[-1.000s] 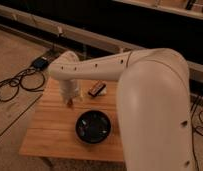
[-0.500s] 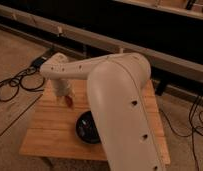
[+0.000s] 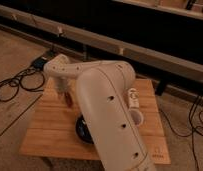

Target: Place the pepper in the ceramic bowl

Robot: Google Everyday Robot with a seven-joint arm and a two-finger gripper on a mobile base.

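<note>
The bulky white arm point(image 3: 107, 115) is swung further across the middle of the light wooden table point(image 3: 45, 137) than it was half a second ago. A second ago the dish was left in full view. The round glossy black ceramic bowl point(image 3: 82, 131) is now seen only as a dark sliver at the arm's left edge, at about 6 o'clock on the table top.

The gripper point(image 3: 64, 94) has moved down and sideways from where it was earlier, and is now low over the table at about 10 o'clock. The small slender red pepper point(image 3: 68, 99) is seen as a red patch right at the gripper's lower end, well apart from the bowl. Whether the gripper is clenched on the pepper or released beside it cannot be told, nor whether the pepper is lifted clear of the wood.

A small white cylindrical cup point(image 3: 136, 118) is uncovered at the arm's right edge, at about 3 o'clock.

The change is judged to be a repositioning of the arm, not progress of the pepper. The placing is not yet done, and a carry from the gripper toward 5 o'clock is still needed to reach the bowl.
</note>
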